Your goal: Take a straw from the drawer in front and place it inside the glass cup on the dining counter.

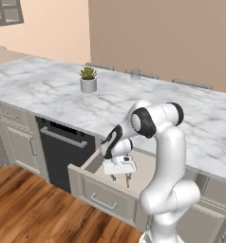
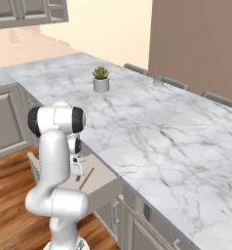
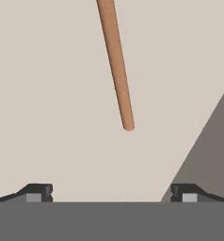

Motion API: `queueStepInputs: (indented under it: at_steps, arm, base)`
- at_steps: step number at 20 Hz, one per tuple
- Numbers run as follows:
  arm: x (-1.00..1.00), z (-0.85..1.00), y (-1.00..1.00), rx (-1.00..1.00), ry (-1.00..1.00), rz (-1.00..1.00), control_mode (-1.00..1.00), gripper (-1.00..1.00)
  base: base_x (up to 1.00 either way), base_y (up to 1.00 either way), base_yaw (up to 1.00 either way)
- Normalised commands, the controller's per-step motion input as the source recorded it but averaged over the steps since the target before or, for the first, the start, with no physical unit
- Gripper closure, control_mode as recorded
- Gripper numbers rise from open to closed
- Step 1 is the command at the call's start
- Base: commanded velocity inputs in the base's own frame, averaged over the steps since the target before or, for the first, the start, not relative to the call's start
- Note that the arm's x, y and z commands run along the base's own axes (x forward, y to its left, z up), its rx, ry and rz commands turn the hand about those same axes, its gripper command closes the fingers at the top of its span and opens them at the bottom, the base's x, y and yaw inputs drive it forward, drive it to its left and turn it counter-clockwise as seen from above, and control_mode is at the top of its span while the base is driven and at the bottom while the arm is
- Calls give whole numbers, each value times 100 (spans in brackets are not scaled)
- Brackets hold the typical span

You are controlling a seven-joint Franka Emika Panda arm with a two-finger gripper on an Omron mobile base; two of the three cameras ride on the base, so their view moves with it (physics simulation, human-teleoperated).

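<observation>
1 straw (image 3: 116, 66) flat in drawer (image 1: 98, 187), beyond wide-apart jaws, untouched.

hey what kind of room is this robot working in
Most likely a home kitchen, and a rendered one. A long marble dining counter sits on beige-grey cabinets, a black-fronted dishwasher is built in below it, and a pulled-out drawer holds a straw. A potted plant stands on the counter.

White arm (image 1: 169, 156), dark joints
</observation>
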Motion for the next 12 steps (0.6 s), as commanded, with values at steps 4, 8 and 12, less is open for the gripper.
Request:
queueStepInputs:
  at_steps: [4,8,12]
  arm:
    - [29,-9,-12,-11,-24,0,-100,-100]
    - [15,-14,-17,-6,-20,0,-100,-100]
    - [3,-31,-30,0,-14,0,-100,-100]
  base:
    - [0,0,0]
    - [0,0,0]
    - [0,0,0]
